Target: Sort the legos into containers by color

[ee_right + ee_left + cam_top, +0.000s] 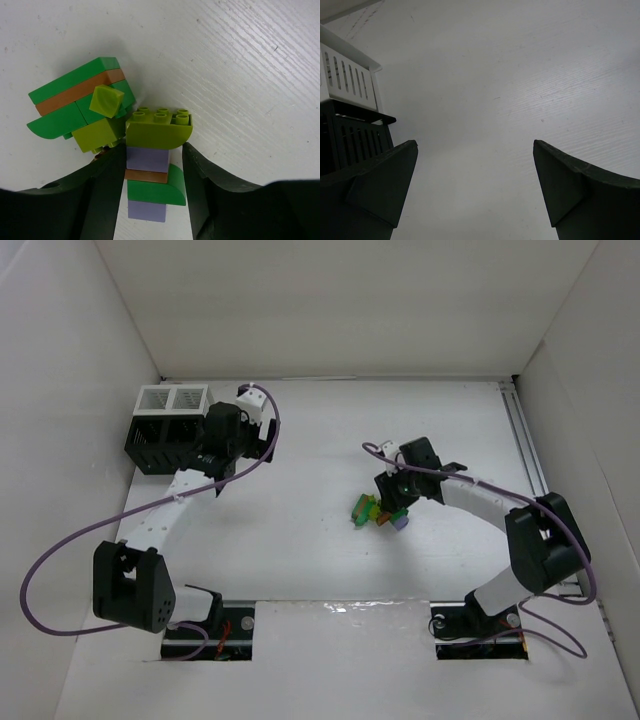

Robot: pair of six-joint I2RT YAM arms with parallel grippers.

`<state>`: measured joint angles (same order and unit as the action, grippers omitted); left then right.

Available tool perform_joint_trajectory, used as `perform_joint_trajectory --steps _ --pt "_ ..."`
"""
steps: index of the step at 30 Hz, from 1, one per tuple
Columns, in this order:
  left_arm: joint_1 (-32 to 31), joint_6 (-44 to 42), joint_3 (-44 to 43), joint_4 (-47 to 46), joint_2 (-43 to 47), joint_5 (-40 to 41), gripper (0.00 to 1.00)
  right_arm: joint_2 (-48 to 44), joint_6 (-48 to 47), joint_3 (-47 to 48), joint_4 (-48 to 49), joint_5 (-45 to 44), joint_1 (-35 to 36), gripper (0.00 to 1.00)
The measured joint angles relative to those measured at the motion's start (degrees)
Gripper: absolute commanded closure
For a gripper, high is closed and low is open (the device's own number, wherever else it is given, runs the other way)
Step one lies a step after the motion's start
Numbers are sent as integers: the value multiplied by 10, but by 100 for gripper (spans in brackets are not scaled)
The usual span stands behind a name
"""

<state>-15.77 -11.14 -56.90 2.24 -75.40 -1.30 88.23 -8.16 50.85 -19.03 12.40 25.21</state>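
1. The table [330,440]: a white surface enclosed by white walls [330,300].
2. The containers [165,430]: a black slatted bin and a white one side by side, standing at the table's far left. In the top view the left arm [160,520] overlaps the black one's right side.
3. The left gripper [474,147]: just beside the bins. Its jaws are spread wide, with only bare table between them.
4. The right gripper [393,502]: low over the legos at mid-table. Its jaws are narrow, and its fingers [105,190] closely flank a brick stack. Whether they grip it cannot be told.
5. The legos [375,510]: clustered at mid-table, well apart from the bins.
6. The stack [147,159]: its long axis runs along the gap between the fingers. The yellow-green brick [159,131] is at the far end, studs pointing away from the wrist.
7. A green-and-brown clump [75,100]: touching the stack's left side.
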Motion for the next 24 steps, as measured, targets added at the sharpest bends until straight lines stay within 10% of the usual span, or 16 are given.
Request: perform_joint_trajectory --steps 24 --pt "0 0 2 -7 0 3 0 5 -13 -3 -12 -6 0 59"
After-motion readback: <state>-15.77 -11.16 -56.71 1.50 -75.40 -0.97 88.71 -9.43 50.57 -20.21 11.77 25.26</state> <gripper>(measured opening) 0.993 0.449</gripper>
